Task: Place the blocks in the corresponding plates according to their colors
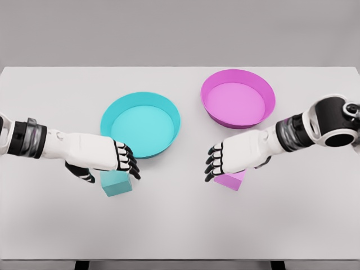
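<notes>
A teal block [116,184] lies on the white table in front of the teal plate [140,124]. My left hand [112,171] hovers right over the block's upper edge, fingers spread and relaxed, thumb off to its left, holding nothing. A pink block [230,180] lies in front of the pink plate [238,98]. It is partly hidden beneath my right hand [236,166], which is open, with its dark fingertips [210,166] pointing left past the block. Both plates hold nothing.
The white table [180,225] spans the view, its front edge near the bottom and its back edge just behind the plates. The two plates sit side by side, the pink one farther back and to the right.
</notes>
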Motion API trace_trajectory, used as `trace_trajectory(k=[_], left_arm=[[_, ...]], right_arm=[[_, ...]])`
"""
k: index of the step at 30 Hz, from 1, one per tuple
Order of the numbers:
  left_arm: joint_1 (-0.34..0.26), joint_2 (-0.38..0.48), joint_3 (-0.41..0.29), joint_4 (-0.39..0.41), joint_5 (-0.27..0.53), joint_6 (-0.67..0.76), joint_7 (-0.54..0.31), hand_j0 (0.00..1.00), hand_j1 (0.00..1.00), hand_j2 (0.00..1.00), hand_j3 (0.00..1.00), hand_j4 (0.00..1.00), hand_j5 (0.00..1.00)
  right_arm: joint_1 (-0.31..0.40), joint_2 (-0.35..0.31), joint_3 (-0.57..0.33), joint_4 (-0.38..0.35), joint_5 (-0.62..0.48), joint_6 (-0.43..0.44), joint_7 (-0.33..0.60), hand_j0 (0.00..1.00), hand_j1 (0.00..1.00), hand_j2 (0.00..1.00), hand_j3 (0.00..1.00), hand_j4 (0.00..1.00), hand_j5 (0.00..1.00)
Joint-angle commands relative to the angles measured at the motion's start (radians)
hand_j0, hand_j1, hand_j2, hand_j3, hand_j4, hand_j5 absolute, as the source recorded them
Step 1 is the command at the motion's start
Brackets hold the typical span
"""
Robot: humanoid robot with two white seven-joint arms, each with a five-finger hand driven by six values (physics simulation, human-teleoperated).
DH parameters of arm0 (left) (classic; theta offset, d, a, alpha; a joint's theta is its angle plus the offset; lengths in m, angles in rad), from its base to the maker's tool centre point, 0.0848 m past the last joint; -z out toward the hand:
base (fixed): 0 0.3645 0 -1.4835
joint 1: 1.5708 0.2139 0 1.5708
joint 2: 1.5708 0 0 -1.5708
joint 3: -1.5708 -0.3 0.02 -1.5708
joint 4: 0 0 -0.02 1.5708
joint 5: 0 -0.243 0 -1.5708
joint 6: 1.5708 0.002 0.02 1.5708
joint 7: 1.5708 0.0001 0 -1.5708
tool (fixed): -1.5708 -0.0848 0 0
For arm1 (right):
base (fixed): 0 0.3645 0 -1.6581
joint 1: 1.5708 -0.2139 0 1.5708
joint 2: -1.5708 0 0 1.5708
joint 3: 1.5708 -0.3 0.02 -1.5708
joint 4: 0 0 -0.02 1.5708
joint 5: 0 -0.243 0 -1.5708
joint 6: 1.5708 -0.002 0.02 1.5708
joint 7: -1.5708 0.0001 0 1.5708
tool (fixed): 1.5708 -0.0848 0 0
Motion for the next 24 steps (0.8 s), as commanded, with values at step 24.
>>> trace_trajectory(k=[24], left_arm=[[0.044, -0.057, 0.015, 0.053, -0.048, 0.002, 0.0, 0.92, 0.92, 0.92, 0.92, 0.92, 0.92]], right_arm=[[0.0, 0.004, 0.011, 0.005, 0.048, 0.002, 0.0, 0.84, 0.84, 0.84, 0.84, 0.84, 0.84]])
